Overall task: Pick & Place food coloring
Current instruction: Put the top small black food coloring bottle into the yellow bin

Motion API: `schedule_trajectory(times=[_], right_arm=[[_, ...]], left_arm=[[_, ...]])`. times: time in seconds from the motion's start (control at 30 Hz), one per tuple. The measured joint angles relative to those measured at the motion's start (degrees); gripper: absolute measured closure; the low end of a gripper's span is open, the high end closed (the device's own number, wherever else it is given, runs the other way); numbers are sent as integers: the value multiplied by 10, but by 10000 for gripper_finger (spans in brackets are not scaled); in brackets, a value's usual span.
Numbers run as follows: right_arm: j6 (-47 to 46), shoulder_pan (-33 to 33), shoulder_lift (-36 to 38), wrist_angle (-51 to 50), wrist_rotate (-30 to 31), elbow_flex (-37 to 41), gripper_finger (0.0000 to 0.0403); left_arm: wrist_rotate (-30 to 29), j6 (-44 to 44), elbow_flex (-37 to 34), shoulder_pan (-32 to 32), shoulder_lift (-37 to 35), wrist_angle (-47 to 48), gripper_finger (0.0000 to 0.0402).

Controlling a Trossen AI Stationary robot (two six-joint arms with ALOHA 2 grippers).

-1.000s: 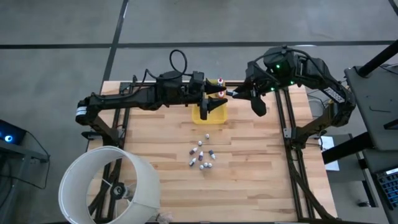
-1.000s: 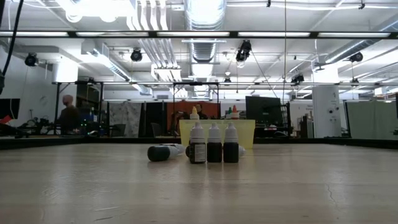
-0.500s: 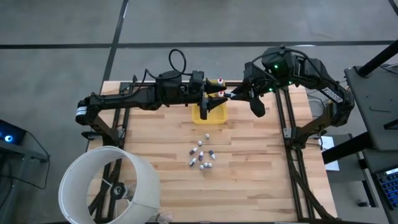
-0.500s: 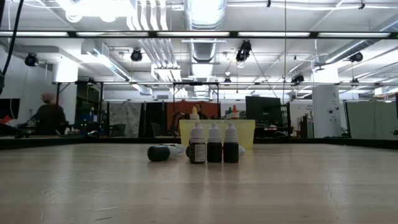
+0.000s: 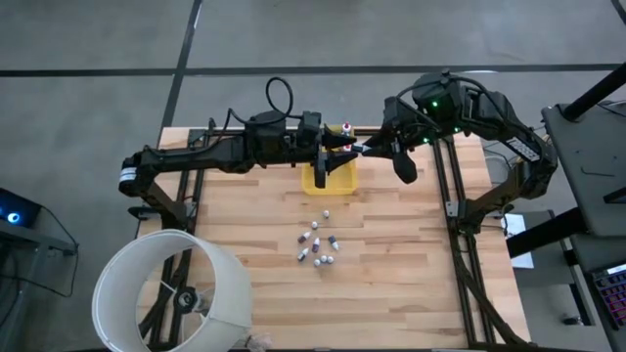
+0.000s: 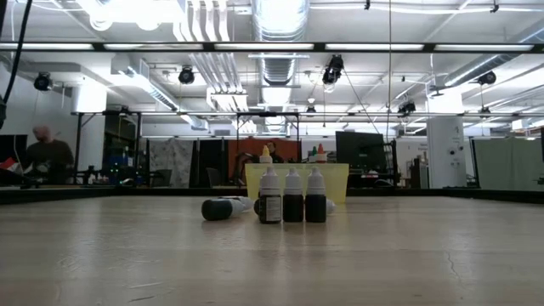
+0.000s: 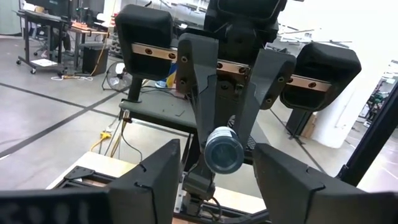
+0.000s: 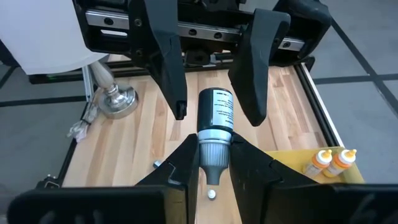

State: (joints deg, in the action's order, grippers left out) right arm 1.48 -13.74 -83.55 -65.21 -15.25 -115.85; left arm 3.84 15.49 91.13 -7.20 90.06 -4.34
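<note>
My right end effector (image 8: 214, 163) is closed on one small bottle (image 8: 215, 127) of food coloring. It pinches the bottle by its neck, and the dark body with the white label sticks out past my fingers (image 8: 183, 163). I hold it up in the air over the far edge of the desk (image 5: 391, 264), just beside the yellow tray (image 5: 330, 182).

My left end effector (image 7: 214, 165) is right across from it, tip to tip. Its two fingers (image 8: 163, 46) stand apart, one on each side of the bottle's body. I cannot tell if they touch the bottle. From my left wrist I see the round bottom of the bottle straight ahead, held between my right fingers (image 7: 198, 81).

The yellow tray sits near the far edge of the desk. Two little bottles with orange caps (image 8: 328, 162) stand in it.

The other bottles (image 5: 318, 244) are in a small bunch near the middle of the desk, well apart from the tray. From low down, three dark bottles with white caps (image 6: 292, 195) stand in a row, touching or just beside each other. One more bottle (image 6: 218, 208) lies on its side next to them.

A big white lamp shade (image 5: 171, 293) sits at the near left corner of the desk.

A person (image 6: 47, 155) is far back in the room.
</note>
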Motion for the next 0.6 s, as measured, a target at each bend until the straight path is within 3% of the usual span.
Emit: schedule_trajectory(times=[0.6], right_arm=[[-3,0,0,0,0,0,337]], left_arm=[[2,10,1,0,0,-2,235]])
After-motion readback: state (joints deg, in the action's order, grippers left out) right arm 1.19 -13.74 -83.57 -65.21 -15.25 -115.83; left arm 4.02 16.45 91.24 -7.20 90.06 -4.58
